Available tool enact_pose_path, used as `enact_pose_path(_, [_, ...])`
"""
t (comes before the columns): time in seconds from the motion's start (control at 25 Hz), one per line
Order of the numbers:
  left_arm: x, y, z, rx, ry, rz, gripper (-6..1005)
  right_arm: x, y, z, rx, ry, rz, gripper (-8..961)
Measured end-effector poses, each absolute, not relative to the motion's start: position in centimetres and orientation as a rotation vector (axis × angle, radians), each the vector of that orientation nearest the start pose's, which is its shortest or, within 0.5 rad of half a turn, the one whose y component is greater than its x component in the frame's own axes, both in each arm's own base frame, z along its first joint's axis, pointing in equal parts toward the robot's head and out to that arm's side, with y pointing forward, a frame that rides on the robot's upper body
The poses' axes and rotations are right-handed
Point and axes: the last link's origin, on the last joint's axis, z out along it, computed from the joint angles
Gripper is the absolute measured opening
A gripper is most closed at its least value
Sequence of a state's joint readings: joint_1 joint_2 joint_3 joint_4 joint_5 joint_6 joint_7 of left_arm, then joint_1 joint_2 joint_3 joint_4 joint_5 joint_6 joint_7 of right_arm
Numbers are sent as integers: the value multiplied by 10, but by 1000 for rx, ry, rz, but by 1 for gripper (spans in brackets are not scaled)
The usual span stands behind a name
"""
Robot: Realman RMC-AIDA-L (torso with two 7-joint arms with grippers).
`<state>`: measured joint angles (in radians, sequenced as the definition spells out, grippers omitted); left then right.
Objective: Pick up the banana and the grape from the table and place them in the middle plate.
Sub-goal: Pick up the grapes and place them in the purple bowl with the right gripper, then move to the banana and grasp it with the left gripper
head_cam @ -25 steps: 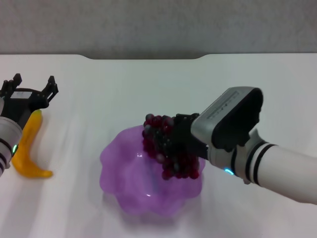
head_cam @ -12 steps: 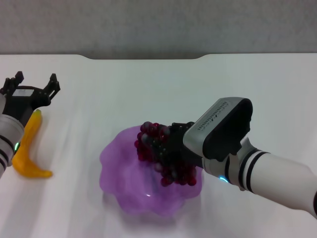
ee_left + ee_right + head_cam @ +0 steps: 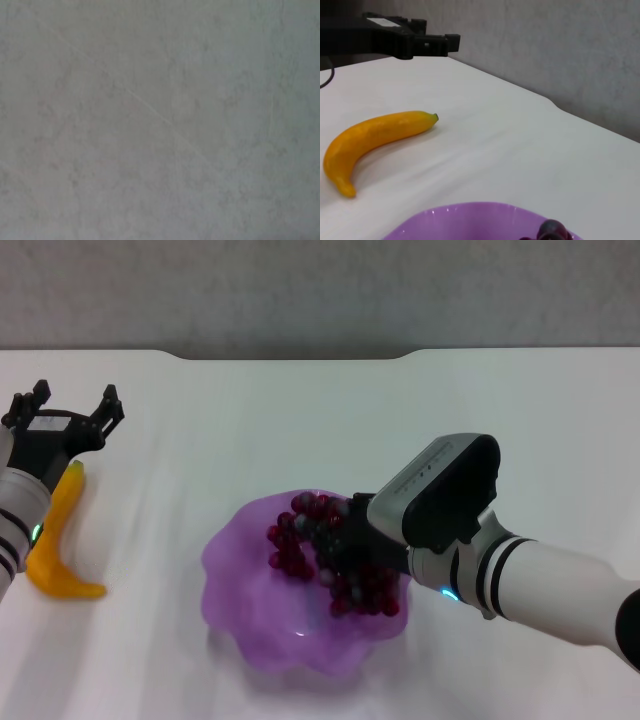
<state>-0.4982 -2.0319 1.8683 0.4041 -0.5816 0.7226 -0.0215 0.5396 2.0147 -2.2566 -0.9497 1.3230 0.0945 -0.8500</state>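
Note:
The grape [image 3: 298, 536], a dark red bunch, hangs in the middle plate [image 3: 250, 590], a purple plate with a wavy rim. My right gripper [image 3: 348, 540] is opening around the bunch from the right, its fingertips buried among the berries. The banana [image 3: 58, 535] lies on the white table [image 3: 300, 430] at the far left. Just above the banana's far end, my left gripper [image 3: 68, 412] hovers open and holds nothing. The right wrist view shows the banana [image 3: 375, 135], the plate's rim [image 3: 470, 215], one grape [image 3: 552, 230] and the left gripper [image 3: 410, 42] beyond.
A grey wall [image 3: 320, 290] runs behind the table's far edge. The left wrist view shows only a blank grey surface [image 3: 160, 120]. White tabletop surrounds the plate on all sides.
My right gripper has come down with the grape, bringing the bunch lower into the plate. My left gripper has risen slightly above the banana.

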Motion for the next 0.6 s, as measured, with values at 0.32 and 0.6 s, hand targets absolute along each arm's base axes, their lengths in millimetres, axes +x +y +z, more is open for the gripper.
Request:
enact_pose_path(0.32, [-305,400,3,-1598,-612,-553,888,181,360,-128,-2383,537,253,449])
enact_pose_path(0.6, [-305,400,3,-1598,-613,-554,888,179,361,-127,-2369,527,266,702])
